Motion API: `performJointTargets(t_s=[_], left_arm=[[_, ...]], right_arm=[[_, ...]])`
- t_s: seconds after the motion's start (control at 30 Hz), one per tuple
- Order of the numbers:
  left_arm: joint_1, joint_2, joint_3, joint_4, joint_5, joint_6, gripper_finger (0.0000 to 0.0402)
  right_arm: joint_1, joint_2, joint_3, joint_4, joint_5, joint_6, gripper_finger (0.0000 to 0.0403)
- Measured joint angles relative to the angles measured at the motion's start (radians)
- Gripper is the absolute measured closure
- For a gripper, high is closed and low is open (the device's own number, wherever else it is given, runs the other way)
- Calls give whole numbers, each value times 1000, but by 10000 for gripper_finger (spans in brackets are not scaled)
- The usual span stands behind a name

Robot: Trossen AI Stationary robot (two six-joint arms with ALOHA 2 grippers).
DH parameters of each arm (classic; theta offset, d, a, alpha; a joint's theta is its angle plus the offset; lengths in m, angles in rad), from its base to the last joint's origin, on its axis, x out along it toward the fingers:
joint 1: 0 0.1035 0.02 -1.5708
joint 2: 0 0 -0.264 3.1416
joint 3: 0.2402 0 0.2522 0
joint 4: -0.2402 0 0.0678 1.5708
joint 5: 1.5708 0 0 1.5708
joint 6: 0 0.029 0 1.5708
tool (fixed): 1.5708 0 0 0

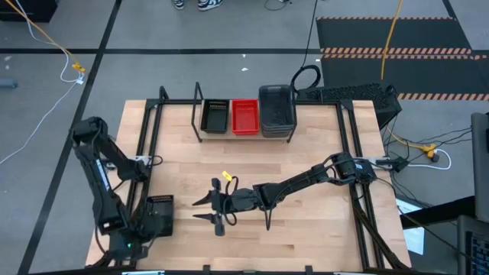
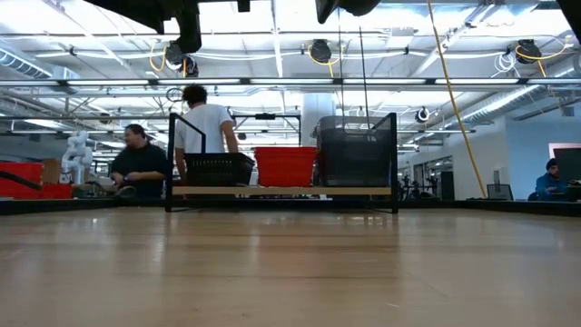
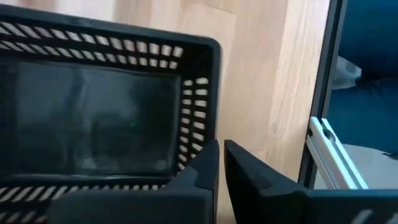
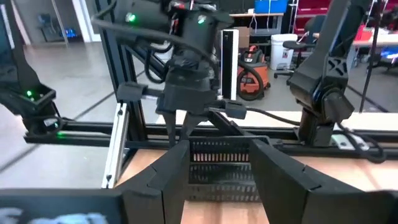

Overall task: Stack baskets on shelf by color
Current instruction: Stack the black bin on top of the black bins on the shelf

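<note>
Left pincer (image 3: 221,163) clenched on black basket (image 1: 159,212) wall, near surface (image 1: 306,160) corner | right pincer (image 1: 208,209) released, mid-surface | risk, we judge: thin wall slips during lift to shelf (image 1: 197,114).

The shelf (image 1: 200,114) stands at the table's (image 1: 306,153) far edge. On it sit three lots of baskets side by side: one (image 1: 215,116) at left, one (image 1: 244,117) in the middle, a taller stack (image 1: 276,111) at right. Another basket (image 1: 159,214) lies at the near left corner, under the left gripper (image 3: 219,168). The right gripper (image 1: 212,209) hangs near the table's middle.
</note>
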Motion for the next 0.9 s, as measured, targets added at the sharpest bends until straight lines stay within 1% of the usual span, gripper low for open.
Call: performJointTargets(t_s=[0.1, 0.23, 0.37, 0.47, 0.63, 0.73, 0.9], left_arm=[[-20, 40, 6, 15, -8, -1, 355], [-27, 71, 6, 12, -12, 10, 298], [-23, 89, 6, 33, -21, 67, 244], [-13, 90, 6, 18, -21, 63, 223], [-4, 90, 6, -8, -13, 22, 222], [4, 89, 6, -18, 21, 16, 236], [16, 90, 57, -91, 23, 37, 264]], right_arm=[[2, 0, 0, 0, 0, 38, 238], [14, 0, 0, 0, 4, 47, 238], [36, 0, 0, 0, 55, 44, 238], [51, 0, 0, 0, 78, 42, 238], [64, 0, 0, 8, 83, 43, 238], [73, 0, 0, 7, 104, 43, 238], [87, 0, 1, -15, 132, 43, 238]])
